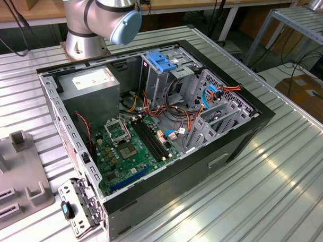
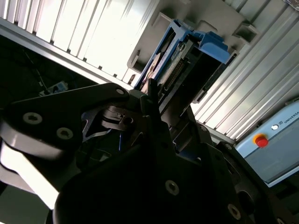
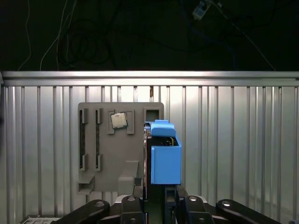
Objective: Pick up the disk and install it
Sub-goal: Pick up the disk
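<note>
In the first wrist view the gripper (image 3: 161, 200) has its black jaws closed on the disk (image 3: 164, 156), clamping its lower end; the disk stands on edge between them, its bright blue carrier rail facing the camera and a strip of grey metal showing beside it; behind it lies a grey fixture plate (image 3: 117, 158) on the ribbed metal counter (image 3: 233, 140), with a small square processor chip (image 3: 118, 120) seated in one of the plate's recesses; the second wrist view shows the same disk (image 2: 180, 56) from beneath, blue frame and a row of connector pins visible, with the plate behind it; in the exterior view an open computer case (image 1: 226, 145) lies on its side on the counter, its green motherboard (image 1: 133, 154) exposed, a grey drive cage with a blue latch (image 1: 162, 60) near the case's far wall; the arm's base (image 1: 102, 17) stands just behind the case.
</note>
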